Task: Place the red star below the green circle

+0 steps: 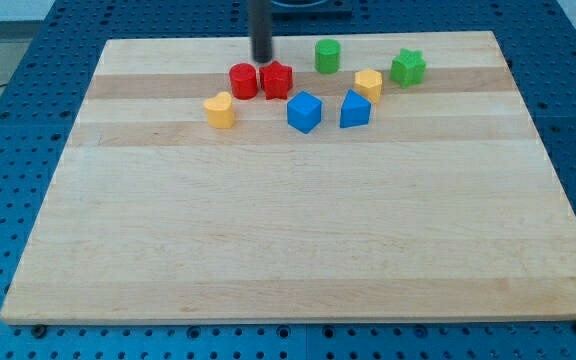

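My tip (262, 60) sits at the board's (268, 250) twelve o'clock edge, just at the eleven o'clock shoulder of the red star (277, 80), close enough that contact is hard to call. It's a bare rod, so there are no fingers to spread or close! The red star huddles against the red cylinder (243, 80) at its nine o'clock. The green circle (327, 55) waits at the star's two o'clock, so the job looks barely begun: the star needs sliding toward three o'clock until it lies at the circle's six. Nearby, the blue cube (304, 112), blue wedge-like block (355, 109) and yellow block (368, 84) crowd that lane, while the green star (407, 67) and the other yellow block (220, 110) stand apart.
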Robot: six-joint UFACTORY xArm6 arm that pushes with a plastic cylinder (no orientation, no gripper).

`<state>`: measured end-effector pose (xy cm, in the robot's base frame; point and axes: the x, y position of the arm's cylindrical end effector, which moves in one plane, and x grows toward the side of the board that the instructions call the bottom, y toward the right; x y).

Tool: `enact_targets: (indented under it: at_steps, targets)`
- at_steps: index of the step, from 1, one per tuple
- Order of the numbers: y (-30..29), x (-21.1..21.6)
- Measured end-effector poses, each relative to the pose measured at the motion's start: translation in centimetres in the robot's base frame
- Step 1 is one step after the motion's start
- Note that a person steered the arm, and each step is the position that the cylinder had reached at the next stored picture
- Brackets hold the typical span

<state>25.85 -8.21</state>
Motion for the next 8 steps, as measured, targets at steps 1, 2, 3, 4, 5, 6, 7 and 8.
enact_targets:
  at_steps: [1, 2, 3, 4, 5, 6, 7, 8]
  targets:
    - [1.8, 6.7]
    - [4.8, 7.3]
    - [1.8, 6.2]
    - [0.2, 4.3]
    - [2.7, 3.5]
    - [5.5, 3.4]
    - [8.6, 3.4]
    - [6.4, 3.1]
